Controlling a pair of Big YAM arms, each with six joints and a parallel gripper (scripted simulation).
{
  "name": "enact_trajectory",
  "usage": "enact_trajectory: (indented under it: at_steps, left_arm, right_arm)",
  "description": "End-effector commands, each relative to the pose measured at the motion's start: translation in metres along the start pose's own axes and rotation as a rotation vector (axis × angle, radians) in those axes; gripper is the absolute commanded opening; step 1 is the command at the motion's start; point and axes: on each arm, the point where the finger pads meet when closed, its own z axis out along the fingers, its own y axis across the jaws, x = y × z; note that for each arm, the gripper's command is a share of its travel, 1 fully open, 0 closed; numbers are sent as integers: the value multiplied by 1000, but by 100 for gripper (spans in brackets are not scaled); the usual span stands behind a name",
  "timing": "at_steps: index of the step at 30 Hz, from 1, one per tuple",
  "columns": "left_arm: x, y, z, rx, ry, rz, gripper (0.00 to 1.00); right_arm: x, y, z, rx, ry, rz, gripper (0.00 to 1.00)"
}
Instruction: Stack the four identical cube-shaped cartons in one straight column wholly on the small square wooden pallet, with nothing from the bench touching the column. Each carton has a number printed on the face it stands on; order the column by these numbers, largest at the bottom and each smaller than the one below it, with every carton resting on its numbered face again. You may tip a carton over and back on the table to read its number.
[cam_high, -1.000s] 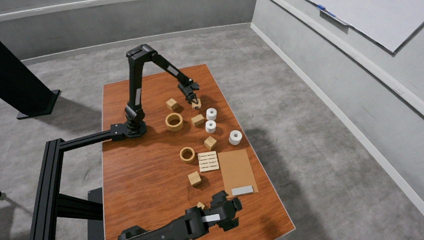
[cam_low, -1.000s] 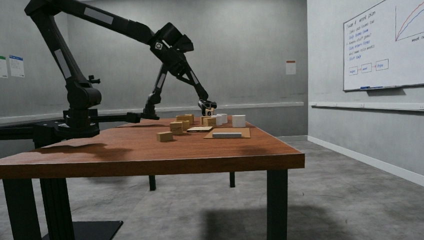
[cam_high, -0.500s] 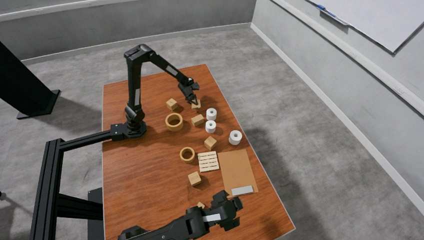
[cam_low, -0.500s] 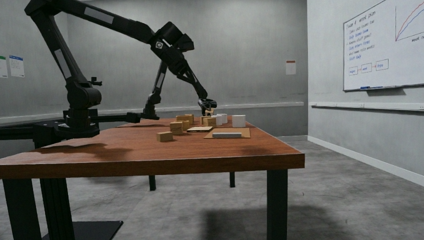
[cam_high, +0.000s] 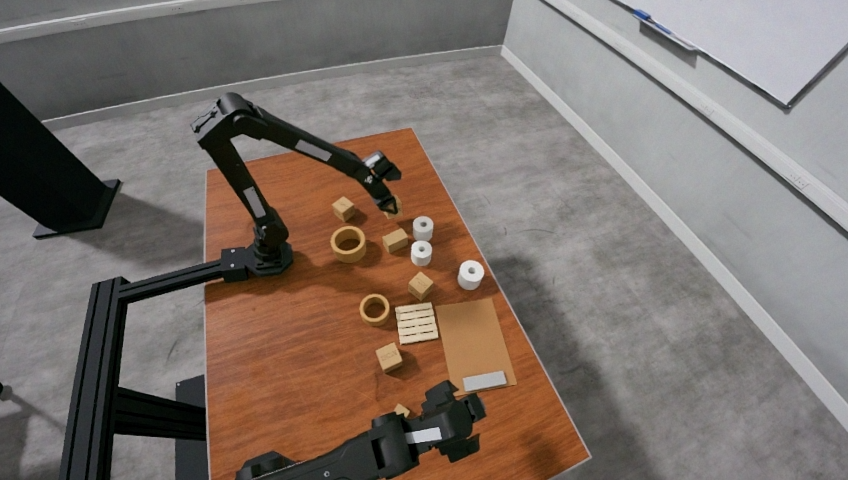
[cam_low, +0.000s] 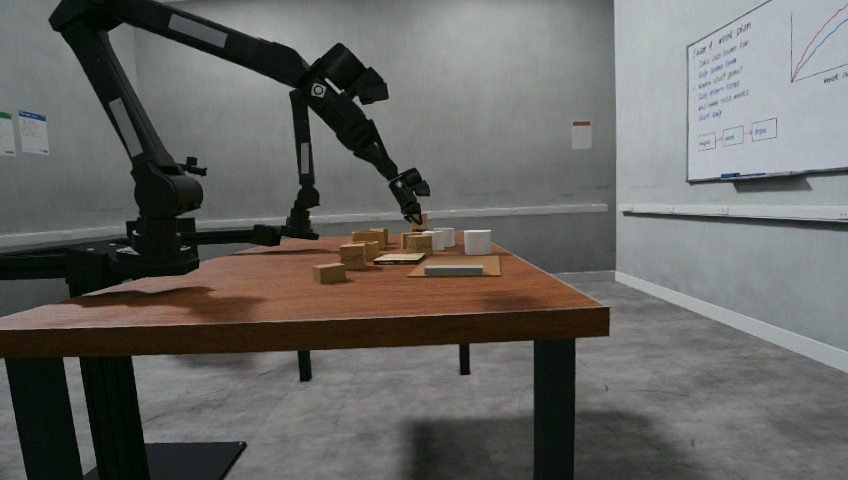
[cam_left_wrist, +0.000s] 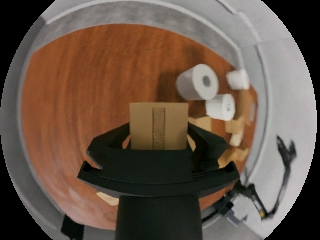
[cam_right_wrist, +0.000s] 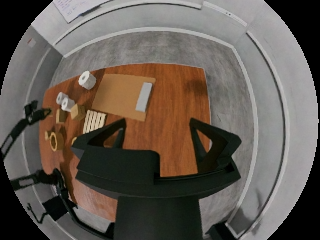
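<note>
My left gripper (cam_high: 389, 206) (cam_left_wrist: 158, 121) is shut on a cube carton (cam_low: 420, 223) (cam_left_wrist: 158, 120), low at the far end of the table. A tape strip shows on it; its number is hidden, and whether it touches the table is unclear. My right gripper (cam_high: 455, 423) (cam_right_wrist: 157, 121) is open and empty above the near end. One carton (cam_high: 420, 286) (cam_low: 418, 244) (cam_right_wrist: 77, 112) stands just beyond the pallet, another (cam_high: 389, 358) (cam_low: 352, 256) on its near side, a third (cam_high: 343, 208) far left. Their numbers are not readable. The slatted pallet (cam_high: 416, 318) (cam_low: 398, 259) (cam_right_wrist: 94, 121) is bare.
Two cardboard rings (cam_high: 332, 245) (cam_high: 362, 312) stand left of centre. An oblong box (cam_high: 395, 240) and a smaller box (cam_high: 401, 410) (cam_low: 329, 273) stand apart. White rolls (cam_high: 423, 230) (cam_high: 421, 255) (cam_high: 470, 277) stand near the right edge. A brown sheet (cam_high: 473, 333) bears a grey bar (cam_high: 484, 381).
</note>
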Motion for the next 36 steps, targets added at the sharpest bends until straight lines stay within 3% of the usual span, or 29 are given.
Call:
enact_trajectory:
  at_steps: [1,6,9,18,23,29,36]
  left_arm:
    - [-7,-10,-2,-77,-47,16,55]
    - [-16,-8,-5,-223,-85,63,55]
    - [-9,-4,0,-263,-70,70,55]
    - [-22,9,2,-283,-79,75,55]
    - [9,9,16,-280,-37,78,55]
    - [-4,3,18,-272,-72,89,55]
    - [8,12,31,-279,-54,75,55]
  right_arm:
    - [-28,-2,-8,5,-53,-10,100]
    - [-28,-2,-8,5,-53,-10,100]
    - [-28,-2,-8,5,-53,-10,100]
    - [-28,-2,-8,5,-53,-10,100]
    - [-28,-2,-8,5,-53,-10,100]
    - [-28,-2,-8,5,-53,-10,100]
    - [-28,-2,-8,5,-53,-10,100]
